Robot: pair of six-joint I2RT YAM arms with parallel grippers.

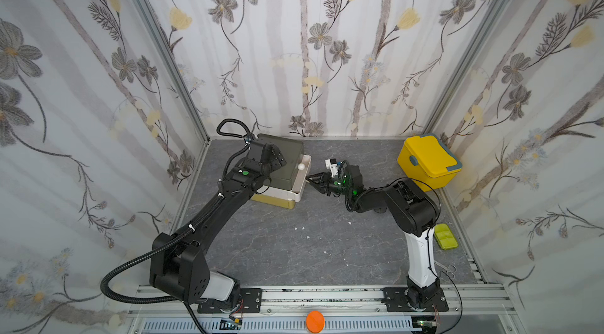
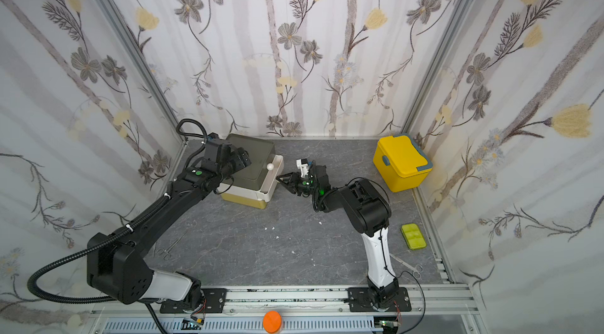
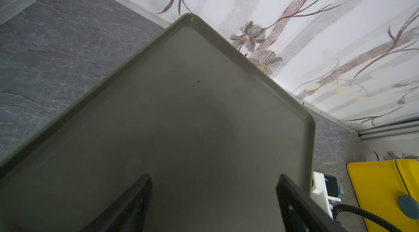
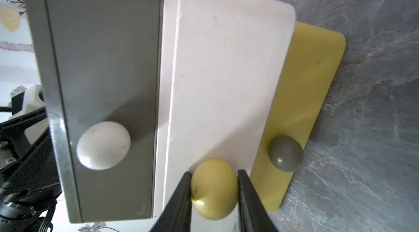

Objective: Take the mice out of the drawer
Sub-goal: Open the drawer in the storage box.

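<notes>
We are looking at one small square three-tier drawer box (image 1: 287, 152), which is sitting on the grey marbled worktop (image 1: 310, 250) at the back, towards the left wall. Its top tier (image 4: 108, 60) is showing olive-grey, its middle tier (image 4: 226, 72) white and its bottom tier (image 4: 306, 83) mustard-yellow. The white front is standing out a little beyond the other two.

We are counting three ball knobs, one per tier: a white knob (image 4: 103, 144) on the olive front, a yellow-green knob (image 4: 214, 190) on the white front and a grey knob (image 4: 285, 152) on the mustard front.

The right jaws are pressing closed on the yellow-green knob, one on each side of it. The left jaws are standing well apart over the box's olive top and holding nothing; we cannot tell whether they are touching it.

Elsewhere we are counting one bright yellow lidded box (image 1: 428, 159) at the back right. One lime-green compartment tray (image 1: 445, 236) is lying beside the right arm (image 1: 411, 208).
</notes>
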